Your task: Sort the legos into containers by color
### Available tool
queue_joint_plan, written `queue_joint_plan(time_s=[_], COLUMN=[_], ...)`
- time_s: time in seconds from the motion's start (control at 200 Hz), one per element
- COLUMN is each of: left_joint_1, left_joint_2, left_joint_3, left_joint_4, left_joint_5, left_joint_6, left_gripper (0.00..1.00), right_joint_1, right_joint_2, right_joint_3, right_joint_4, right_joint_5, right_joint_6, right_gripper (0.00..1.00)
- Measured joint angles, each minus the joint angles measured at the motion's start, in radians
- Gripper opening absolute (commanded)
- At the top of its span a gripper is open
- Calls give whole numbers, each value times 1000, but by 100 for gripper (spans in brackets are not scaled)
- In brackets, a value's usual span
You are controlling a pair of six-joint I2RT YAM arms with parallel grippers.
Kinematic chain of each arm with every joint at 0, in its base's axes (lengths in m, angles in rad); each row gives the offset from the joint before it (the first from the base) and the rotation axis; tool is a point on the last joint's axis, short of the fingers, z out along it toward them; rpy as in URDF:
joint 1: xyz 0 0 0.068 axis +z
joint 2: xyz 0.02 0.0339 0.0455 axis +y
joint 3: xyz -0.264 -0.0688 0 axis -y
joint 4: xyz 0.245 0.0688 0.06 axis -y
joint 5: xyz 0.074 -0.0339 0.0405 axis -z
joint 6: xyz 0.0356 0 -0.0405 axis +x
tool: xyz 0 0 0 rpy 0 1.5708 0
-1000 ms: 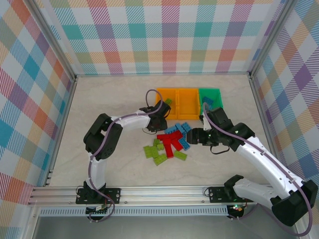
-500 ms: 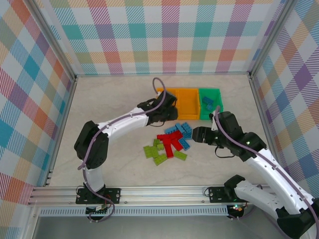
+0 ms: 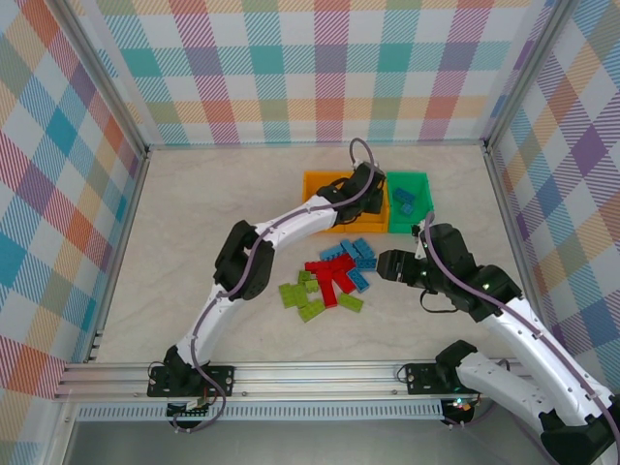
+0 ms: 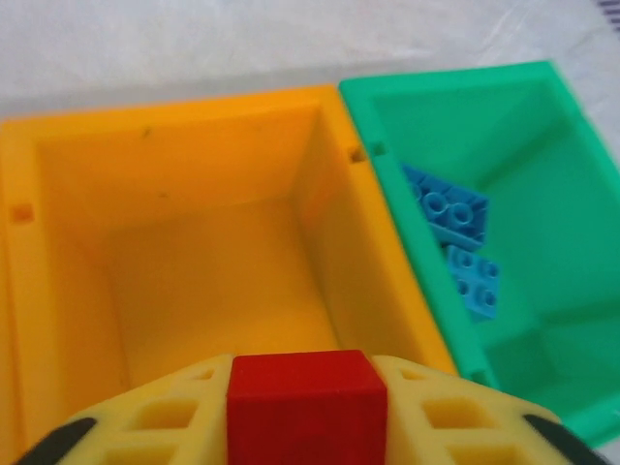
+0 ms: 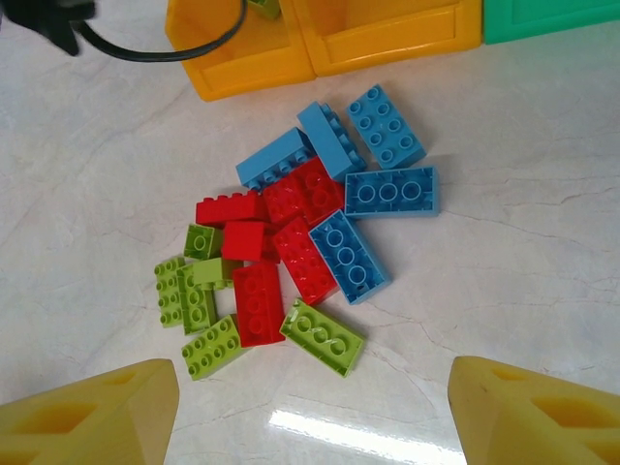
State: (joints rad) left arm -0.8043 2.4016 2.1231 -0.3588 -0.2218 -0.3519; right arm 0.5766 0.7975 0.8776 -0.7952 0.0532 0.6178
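Since before, the left arm [image 3: 291, 221] has swung right and stretches out long. The left gripper [image 3: 366, 187] hangs over the second orange bin [image 4: 208, 281], fingers clamped on a red lego [image 4: 306, 399]. Two blue legos [image 4: 455, 218] lie in the green bin [image 4: 542, 174]. The right gripper [image 5: 310, 397] hovers spread and empty over the lego pile [image 5: 295, 247].
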Motion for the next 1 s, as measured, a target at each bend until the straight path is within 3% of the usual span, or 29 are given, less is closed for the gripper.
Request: queue_joint_plan(time_s=[0.16,0.38,0.5,0.735,0.885,1.0], left_joint_1=[2,2,-6,-42,-73,-74], left_joint_2=[5,-130,-330,-898,-1191,-1342], left_joint_3=[6,-100,-278,-708,-859,-912], left_joint_4=[-5,16,76,189,129,-10], left_joint_5=[0,20,49,129,185,259], left_joint_6=[20,29,43,164,318,484], left_gripper=[59,60,59,59,61,70], right_joint_1=[0,0,0,0,0,0], right_joint_2=[-3,-1,10,58,125,190], right_joint_3=[-8,-24,-33,-39,-45,-45], right_joint_4=[0,2,4,28,54,78], right_joint_5=[0,8,8,3,-26,-66], right_joint_6=[4,4,4,3,-7,-31], right_gripper=[75,75,76,77,77,76])
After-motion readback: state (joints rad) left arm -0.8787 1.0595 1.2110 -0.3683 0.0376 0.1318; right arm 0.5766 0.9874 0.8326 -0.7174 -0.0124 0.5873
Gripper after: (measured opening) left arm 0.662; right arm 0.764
